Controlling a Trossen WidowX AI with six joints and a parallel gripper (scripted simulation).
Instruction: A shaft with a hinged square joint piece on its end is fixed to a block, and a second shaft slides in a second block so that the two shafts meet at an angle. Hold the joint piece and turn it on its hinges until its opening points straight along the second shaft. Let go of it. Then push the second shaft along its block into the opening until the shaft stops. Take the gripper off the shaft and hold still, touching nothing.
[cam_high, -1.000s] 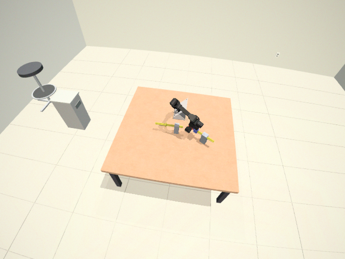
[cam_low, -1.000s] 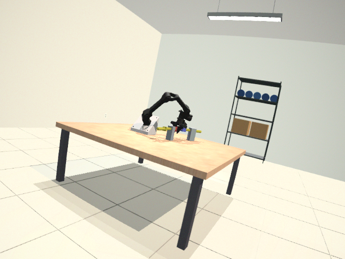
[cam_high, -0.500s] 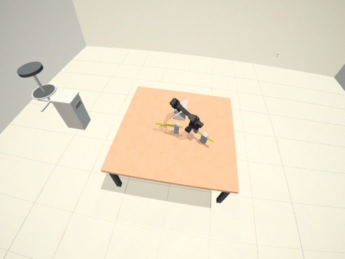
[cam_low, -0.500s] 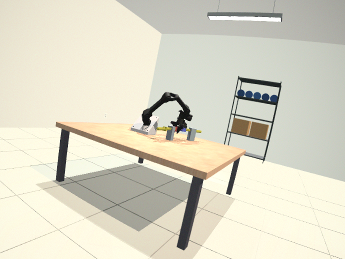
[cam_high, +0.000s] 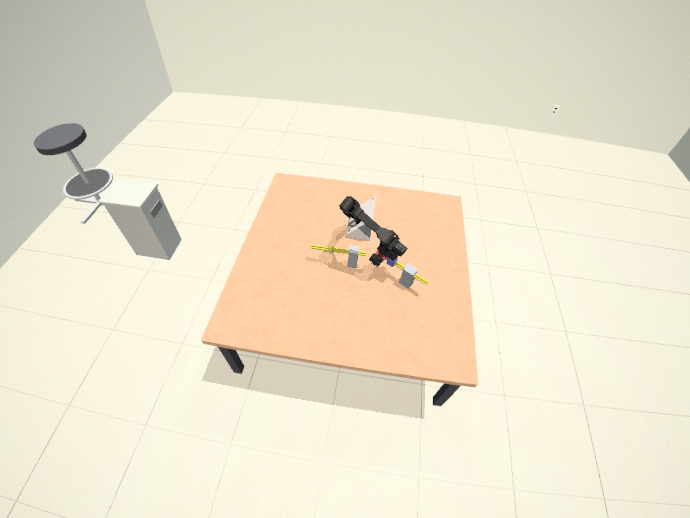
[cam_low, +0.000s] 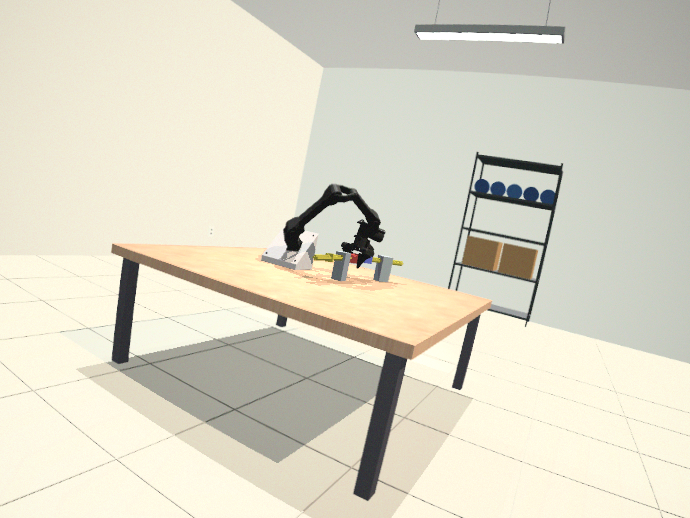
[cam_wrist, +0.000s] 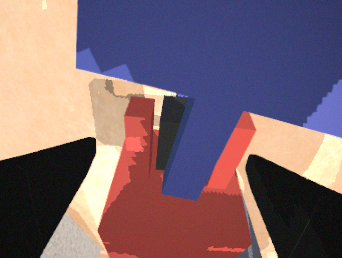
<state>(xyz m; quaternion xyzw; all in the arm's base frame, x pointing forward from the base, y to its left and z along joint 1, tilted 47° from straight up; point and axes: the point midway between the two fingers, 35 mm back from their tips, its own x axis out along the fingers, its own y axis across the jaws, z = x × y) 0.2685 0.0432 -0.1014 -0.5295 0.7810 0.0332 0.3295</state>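
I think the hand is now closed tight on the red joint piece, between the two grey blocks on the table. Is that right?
Not quite. The hand is open: in the wrist view its two black fingers stand wide apart on either side of the red joint piece, gripping nothing. The rest holds: the top view shows it between the two grey blocks on the table.
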